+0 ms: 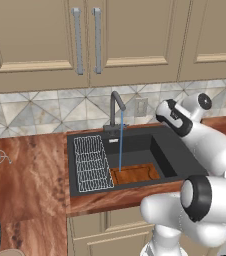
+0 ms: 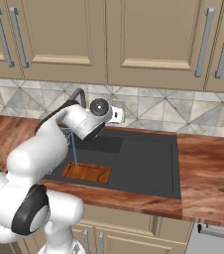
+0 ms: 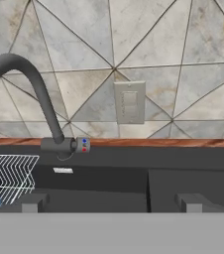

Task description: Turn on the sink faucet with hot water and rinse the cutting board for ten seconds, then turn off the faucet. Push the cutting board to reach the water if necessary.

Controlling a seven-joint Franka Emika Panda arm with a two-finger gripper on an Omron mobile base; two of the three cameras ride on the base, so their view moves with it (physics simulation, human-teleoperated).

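The dark grey sink faucet (image 1: 116,107) stands at the back rim of the black sink (image 1: 150,134). Its bent neck (image 3: 35,85) rises from a base with a small lever (image 3: 83,144) marked by red and blue dots. The water (image 1: 120,148) runs as a thin blue stream from the spout onto the left part of the reddish-brown cutting board (image 1: 135,174), which lies flat on the basin floor at the front. My gripper (image 3: 113,203) is open and holds nothing. It hovers over the basin facing the back wall, to the right of the faucet base and apart from it.
A white wire rack (image 1: 92,163) lies in the left part of the basin, beside the cutting board (image 2: 86,172). A wall outlet (image 3: 129,102) sits on the tiled backsplash straight ahead of the hand. Wood-grain countertop (image 2: 208,168) flanks the sink, with cabinets above.
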